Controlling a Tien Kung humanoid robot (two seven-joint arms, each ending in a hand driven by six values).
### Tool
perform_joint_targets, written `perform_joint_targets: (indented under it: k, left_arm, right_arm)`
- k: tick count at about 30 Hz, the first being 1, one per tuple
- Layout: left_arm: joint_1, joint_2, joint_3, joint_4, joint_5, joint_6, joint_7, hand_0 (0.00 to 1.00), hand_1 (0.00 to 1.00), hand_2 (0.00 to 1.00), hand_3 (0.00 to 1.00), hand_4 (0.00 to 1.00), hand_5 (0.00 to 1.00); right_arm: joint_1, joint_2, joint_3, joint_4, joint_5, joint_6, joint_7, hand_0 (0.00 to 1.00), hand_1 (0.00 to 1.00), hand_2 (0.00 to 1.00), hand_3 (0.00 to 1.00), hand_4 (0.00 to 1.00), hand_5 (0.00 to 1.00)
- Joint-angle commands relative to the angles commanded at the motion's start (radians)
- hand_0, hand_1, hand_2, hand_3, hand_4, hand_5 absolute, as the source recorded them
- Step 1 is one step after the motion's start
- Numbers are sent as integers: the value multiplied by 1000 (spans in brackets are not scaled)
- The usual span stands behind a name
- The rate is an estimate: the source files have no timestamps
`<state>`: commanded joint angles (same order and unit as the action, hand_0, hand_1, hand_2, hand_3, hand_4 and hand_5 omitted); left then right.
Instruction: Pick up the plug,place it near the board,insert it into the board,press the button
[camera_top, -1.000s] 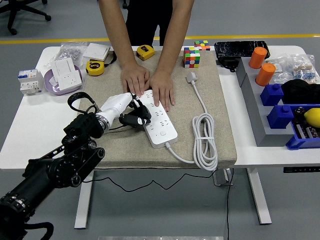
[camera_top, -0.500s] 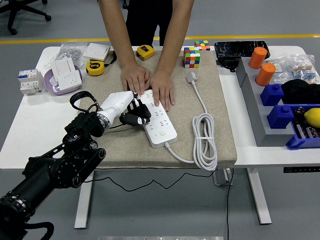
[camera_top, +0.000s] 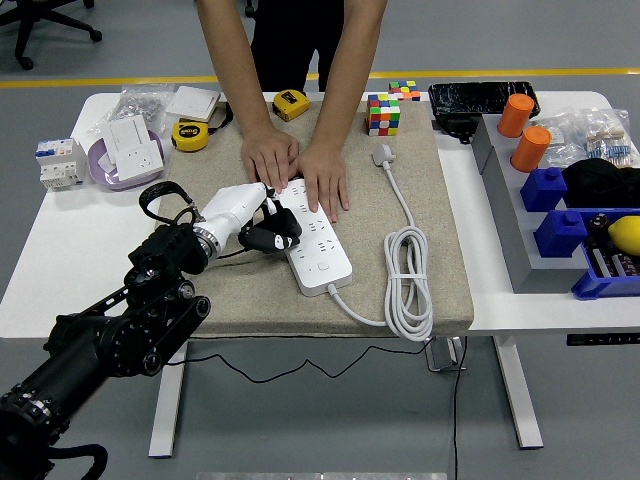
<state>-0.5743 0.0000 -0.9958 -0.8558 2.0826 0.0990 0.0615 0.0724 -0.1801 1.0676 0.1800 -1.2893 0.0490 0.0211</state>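
A white power strip (camera_top: 318, 243) lies slanted on the tan mat (camera_top: 360, 290), its button (camera_top: 325, 266) near the lower end. My left hand (camera_top: 262, 226), white with black fingers, is shut on a black plug (camera_top: 268, 239) right at the strip's left edge. A thin black cord trails from the plug toward my arm. Whether the plug sits in a socket is hidden by my fingers. A person's two hands (camera_top: 297, 168) press flat on the strip's far end. The strip's own white cable (camera_top: 408, 285) coils to the right.
Yellow tape measures (camera_top: 190, 135), a white socket on a purple plate (camera_top: 125, 155) and a breaker (camera_top: 58, 163) sit at the left. A colour cube (camera_top: 383, 114) stands at the mat's back. Orange cylinders (camera_top: 524, 131), blue blocks and a grey rack (camera_top: 505, 200) fill the right.
My left hand with the plug has shifted slightly up and left along the strip's edge. The person's hands stay pressed on the strip.
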Motion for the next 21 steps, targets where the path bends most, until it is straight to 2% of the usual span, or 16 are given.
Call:
perform_joint_targets:
  k: [9,15,18,21]
  left_arm:
    - [19,2,-48,-15,-189,-4,-30,283,157,222,404,664,186]
    - [51,5,-125,-36,-317,15,-55,287,165,225,402,666,193]
    - [61,23,-158,-38,-307,25,-57,293,173,230,406,668,202]
    - [72,48,-189,-34,-252,32,-53,293,173,230,406,668,202]
  right_arm:
    - [-2,0,0,0,1,0,0,920,840,788,817,998,832]
    - [-4,2,-2,0,4,0,1,920,840,787,817,998,832]
    - [-7,2,-1,0,4,1,1,920,840,787,817,998,833]
    - [-10,2,4,0,0,1,0,920,840,787,817,998,833]
